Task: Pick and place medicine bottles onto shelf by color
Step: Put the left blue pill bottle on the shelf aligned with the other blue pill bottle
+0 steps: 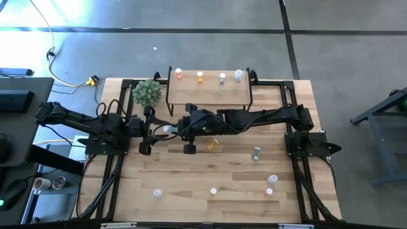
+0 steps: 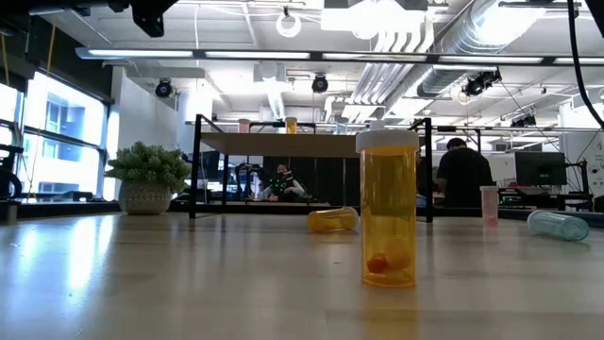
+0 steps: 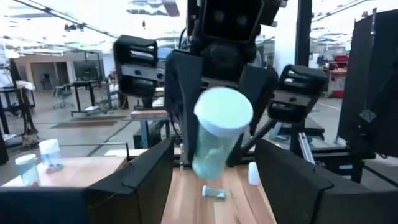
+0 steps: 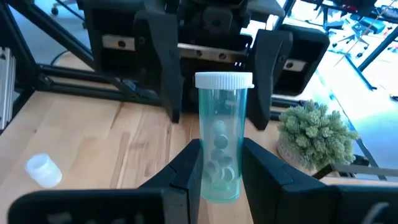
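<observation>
Two dark grippers meet over the middle of the wood-plank table (image 1: 191, 178), just in front of the low shelf with a light wood top and thin black legs (image 1: 210, 95). The right gripper (image 4: 216, 163) pinches a pale green translucent medicine bottle with a white cap (image 4: 221, 134) near its base, holding it upright with small white pills visible inside. The left gripper (image 3: 211, 163) faces it with its fingers spread wide on either side of the same bottle, not touching it; from the left wrist view the bottle's white cap points toward the camera. In the high view the pale bottle (image 1: 167, 129) sits between the two arms, near the left gripper (image 1: 147, 130), with the right gripper (image 1: 184, 129) just beside it.

Four small bottles stand in a row along the shelf's far edge: a red one (image 1: 179, 74), an orange one (image 1: 200, 77), a green one (image 1: 222, 77) and a clear one (image 1: 238, 76). On the table an orange bottle (image 1: 212, 145) lies on its side near the grippers, a greenish bottle (image 1: 256, 152) lies to its right, and several white-capped bottles (image 1: 272, 180) are scattered along the near edge. A spiky green ball-shaped plant in a pot (image 1: 147, 92) stands beside the shelf's left end. In the low view, an upright amber bottle with a white cap (image 2: 388, 210) stands close to the camera.
</observation>
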